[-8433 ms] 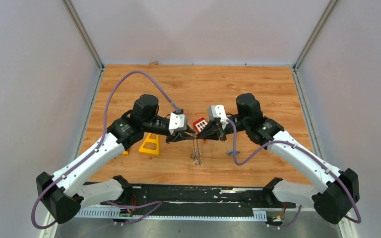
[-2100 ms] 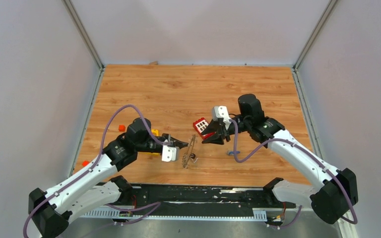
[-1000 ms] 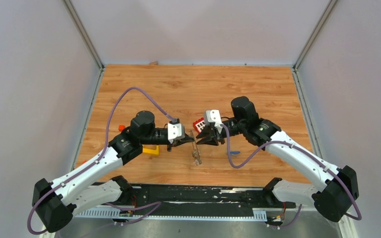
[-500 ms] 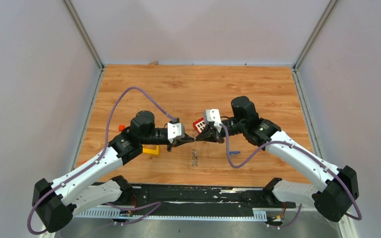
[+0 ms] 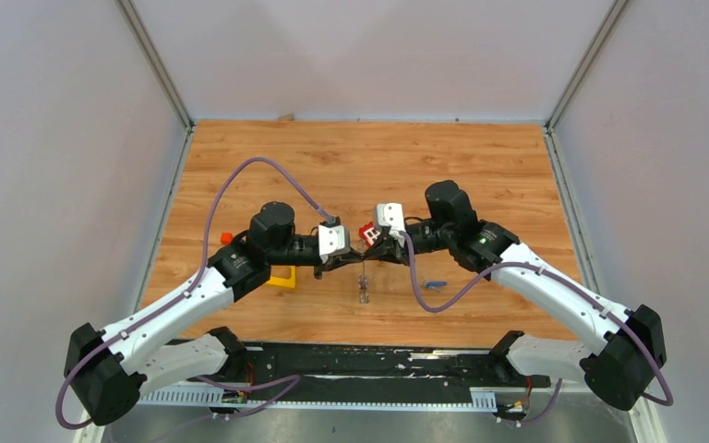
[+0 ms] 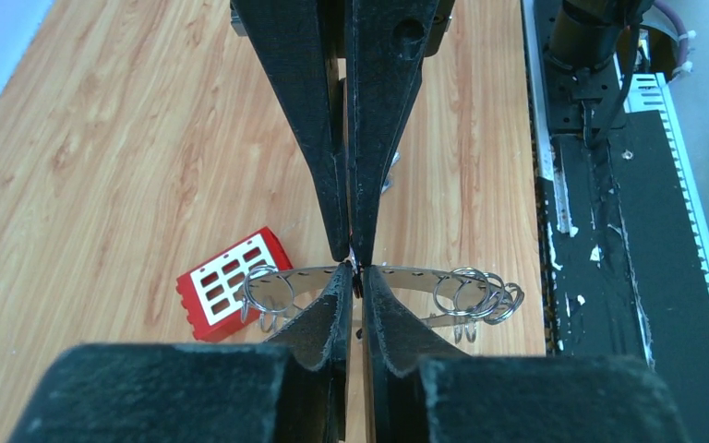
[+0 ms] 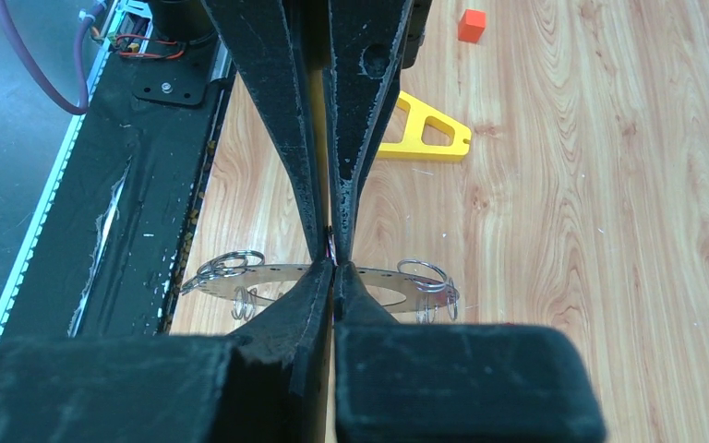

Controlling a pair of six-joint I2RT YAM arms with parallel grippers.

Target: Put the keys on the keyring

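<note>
The keyring [image 5: 363, 284], a thin grey metal ring fringed with small split rings, hangs edge-on just above the table between my two grippers. My left gripper [image 5: 355, 262] is shut on its upper rim. In the left wrist view its tips [image 6: 355, 270] pinch the keyring [image 6: 406, 274]. My right gripper [image 5: 369, 259] is shut and meets the left tip to tip on the same rim, as its wrist view [image 7: 333, 268] shows against the keyring [image 7: 383, 274]. The blue-headed key [image 5: 436, 284] lies on the table to the right. I cannot make out the black-headed key.
A red block with white squares [image 5: 369, 231] sits just behind the grippers and shows in the left wrist view [image 6: 226, 297]. A yellow triangular frame [image 5: 282, 277] lies under the left arm, with an orange cube [image 5: 225, 238] further left. The black base rail [image 5: 360, 360] runs along the near edge.
My right gripper has moved left until its tips meet the left gripper at the keyring. The left arm has shifted slightly right, and the keyring now hangs straight down, edge-on.
</note>
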